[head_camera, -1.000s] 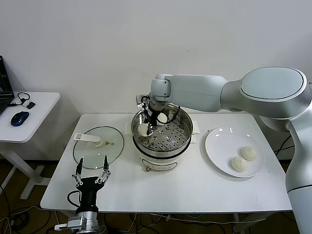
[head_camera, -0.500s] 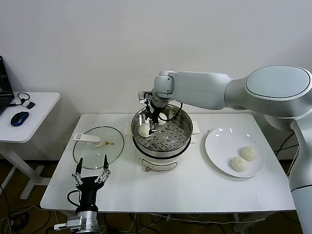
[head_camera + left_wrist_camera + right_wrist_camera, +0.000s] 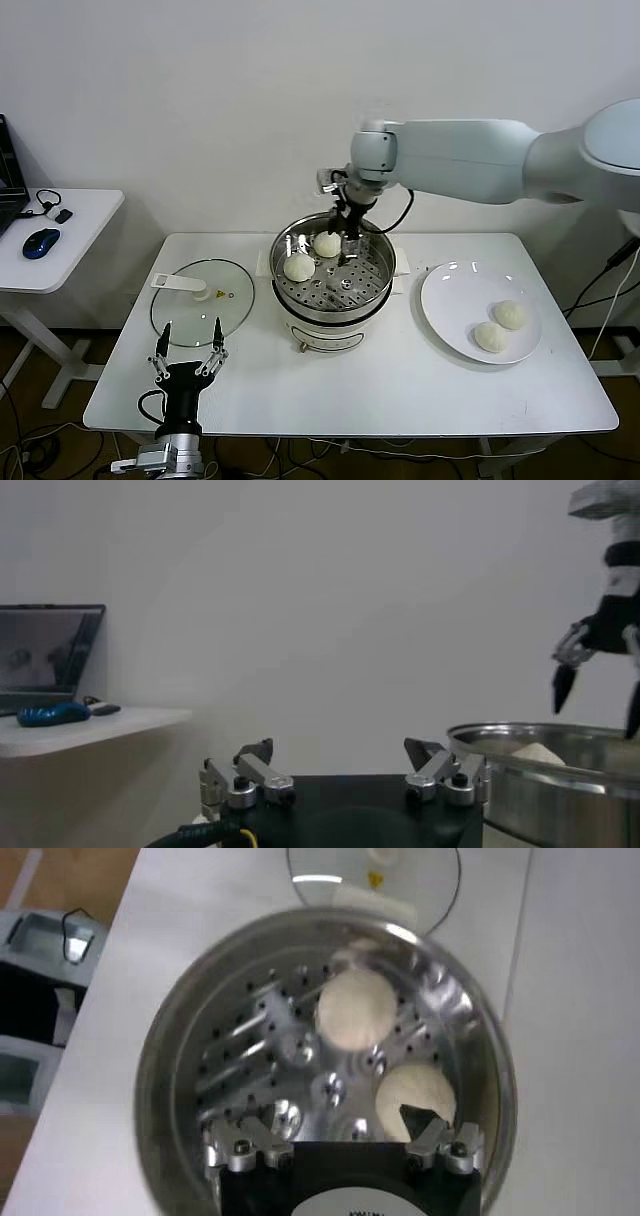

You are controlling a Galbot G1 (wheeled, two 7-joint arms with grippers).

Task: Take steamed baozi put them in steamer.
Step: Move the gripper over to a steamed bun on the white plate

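Note:
The steel steamer (image 3: 382, 282) stands mid-table on its white base. Two baozi lie on its perforated tray: one at the left (image 3: 298, 267) and one at the back (image 3: 327, 244). They also show in the right wrist view, the left one (image 3: 355, 1009) and the back one (image 3: 415, 1095). Two more baozi (image 3: 510, 315) (image 3: 490, 337) lie on the white plate (image 3: 445, 295). My right gripper (image 3: 347, 236) is open and empty, above the steamer's back middle. My left gripper (image 3: 188, 348) is open and empty at the table's front left.
The glass lid (image 3: 200, 316) with a white handle lies flat left of the steamer. A side table (image 3: 55, 240) with a blue mouse stands at far left. The steamer rim (image 3: 540, 763) shows in the left wrist view, with my right gripper (image 3: 600, 685) above it.
My right gripper has let go of the baozi at the steamer's left, risen and moved right. The baozi stays on the tray. The left arm has not moved.

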